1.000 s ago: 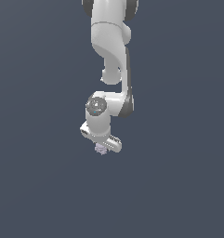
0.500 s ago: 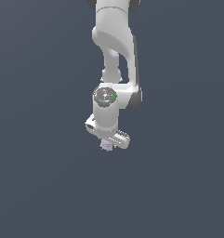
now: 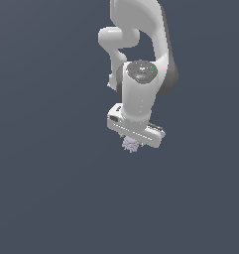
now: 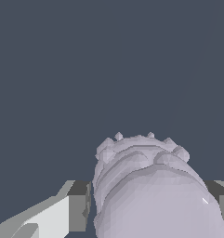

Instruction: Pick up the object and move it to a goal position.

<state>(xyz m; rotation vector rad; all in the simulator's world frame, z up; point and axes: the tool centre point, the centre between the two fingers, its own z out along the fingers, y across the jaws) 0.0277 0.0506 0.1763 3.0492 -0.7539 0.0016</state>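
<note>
**Carrying the lump: keep the pinch, move gently**

Slate-grey ground fills the whole scene, flat and unmarked, with no goal marker anywhere I can see. Against it the gripper points downward, and the wrist view shows its two fingers pressed against either side of the object, pinching it between the pads. From the exterior view only a spiky sliver of the object pokes out beneath the white hand, so it sits deep in the grasp rather than at the fingertips.

I cannot tell from either view whether the lump is clear of the ground or just resting on it; no shadow or edge gives the height away.

My reading is that the grasp is made and the carrying is the step in hand. To do it well, the pinch should hold steady, since the ridged, bumpy edges give the pads uneven contact and the lump could twist. A smooth, unhurried travel with the wrist kept level seems wisest, avoiding sudden turns of the arm above.
</note>
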